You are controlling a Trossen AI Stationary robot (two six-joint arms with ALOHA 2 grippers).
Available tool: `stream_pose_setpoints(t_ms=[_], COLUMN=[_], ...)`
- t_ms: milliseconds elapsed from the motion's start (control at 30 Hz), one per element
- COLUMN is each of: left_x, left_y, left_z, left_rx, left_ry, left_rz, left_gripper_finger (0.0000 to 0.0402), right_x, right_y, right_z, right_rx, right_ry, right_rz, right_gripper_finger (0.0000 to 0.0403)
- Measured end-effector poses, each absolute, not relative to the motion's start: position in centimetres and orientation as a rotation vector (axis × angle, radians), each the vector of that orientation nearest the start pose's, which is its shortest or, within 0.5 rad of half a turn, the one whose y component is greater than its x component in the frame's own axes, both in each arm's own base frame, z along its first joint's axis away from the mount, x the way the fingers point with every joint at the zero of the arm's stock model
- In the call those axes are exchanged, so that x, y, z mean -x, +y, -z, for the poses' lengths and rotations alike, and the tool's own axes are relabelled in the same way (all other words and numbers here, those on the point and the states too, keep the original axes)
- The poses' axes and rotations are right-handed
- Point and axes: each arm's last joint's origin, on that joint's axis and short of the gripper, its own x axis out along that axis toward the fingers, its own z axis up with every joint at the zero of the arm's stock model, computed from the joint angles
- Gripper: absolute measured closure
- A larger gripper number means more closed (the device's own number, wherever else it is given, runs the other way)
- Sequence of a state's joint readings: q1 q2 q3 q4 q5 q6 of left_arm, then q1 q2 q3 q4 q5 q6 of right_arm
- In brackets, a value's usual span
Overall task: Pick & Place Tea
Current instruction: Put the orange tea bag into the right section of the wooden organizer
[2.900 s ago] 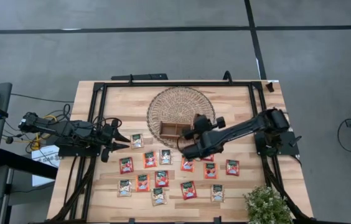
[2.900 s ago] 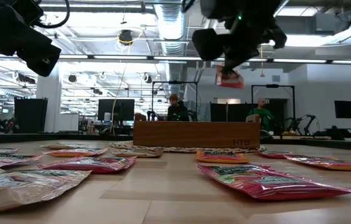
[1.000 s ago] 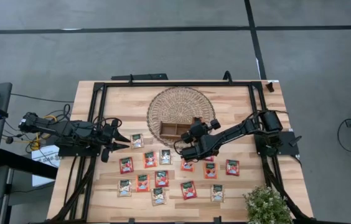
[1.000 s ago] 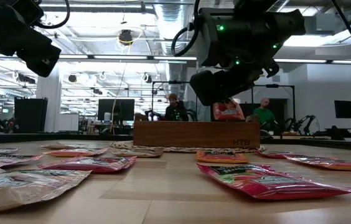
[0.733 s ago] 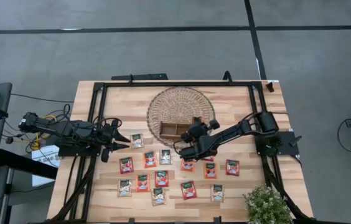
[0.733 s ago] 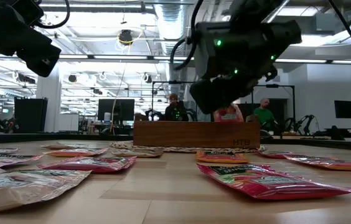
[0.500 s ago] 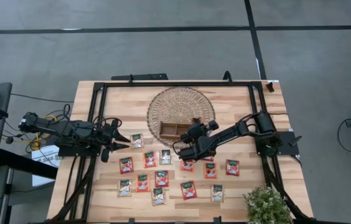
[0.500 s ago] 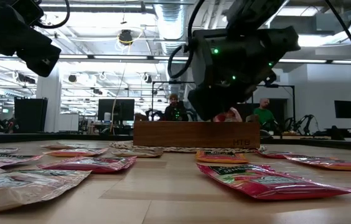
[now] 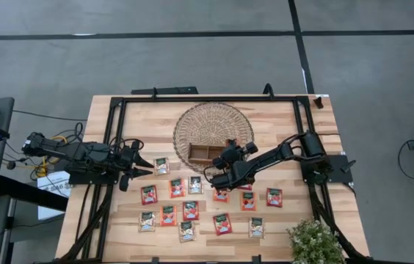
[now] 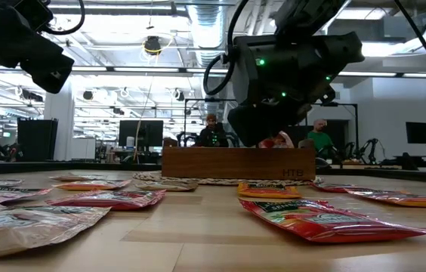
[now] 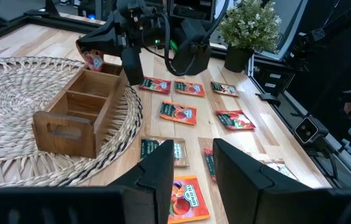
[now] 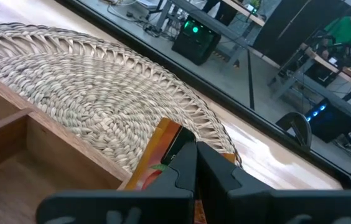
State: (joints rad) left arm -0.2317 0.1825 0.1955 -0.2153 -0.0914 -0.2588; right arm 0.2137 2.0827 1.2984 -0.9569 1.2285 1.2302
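The brown wooden tray (image 9: pixel 204 152) stands on a round woven mat (image 9: pixel 213 121). My right gripper (image 9: pixel 222 160) hangs over the tray's right end, shut on a red tea sachet (image 10: pixel 277 140). The left wrist view shows that sachet (image 11: pixel 93 60) at the tray's (image 11: pixel 79 115) far end compartment. Several red and cream sachets (image 9: pixel 191 210) lie flat on the table, near of the tray. My left gripper (image 9: pixel 137 163) waits open at the table's left side, touching nothing. My right gripper (image 12: pixel 195 149) pinches the red sachet (image 12: pixel 163 152) by its upper edge between the two fingers, reaching in nearly level. The sachet hangs below the fingers. Its lower part is hidden behind the tray's wall (image 10: pixel 236 162); whether it touches the tray I cannot tell.
A potted plant (image 9: pixel 314 242) stands at the table's near right corner. Black frame rails (image 9: pixel 207 99) run along the table's edges. People sit in the room beyond the table (image 10: pixel 214 130). Bare wood lies to the right of the mat (image 9: pixel 277 125).
My right gripper has come down over the tray's right end and shifted slightly toward the table's left, still shut on the red sachet. The sachet, which hung fully in view above the tray's rim, has sunk partly behind the tray's wall.
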Motion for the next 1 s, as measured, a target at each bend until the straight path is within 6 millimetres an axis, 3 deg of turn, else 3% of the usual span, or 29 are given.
stream_pose_setpoints(t_ms=[433, 767, 1000], left_x=[-9.72, -9.72, -9.72], left_y=[-2.02, -2.02, -2.02], left_z=[-19.52, -19.52, -19.52], left_rx=[0.225, 0.225, 0.225], left_ry=[0.217, 0.217, 0.217], left_rz=[0.113, 0.113, 0.113], left_gripper_finger=[0.0298, 0.0298, 0.0298], right_x=[-34.94, -34.93, -35.23], right_y=[4.83, 4.83, 4.89], right_z=[-12.58, -12.55, -13.02], right_rx=[0.174, 0.166, 0.156], right_ry=[0.664, 0.675, 0.665], right_rz=[1.275, 1.272, 1.271], right_gripper_finger=[0.0395, 0.0294, 0.0247])
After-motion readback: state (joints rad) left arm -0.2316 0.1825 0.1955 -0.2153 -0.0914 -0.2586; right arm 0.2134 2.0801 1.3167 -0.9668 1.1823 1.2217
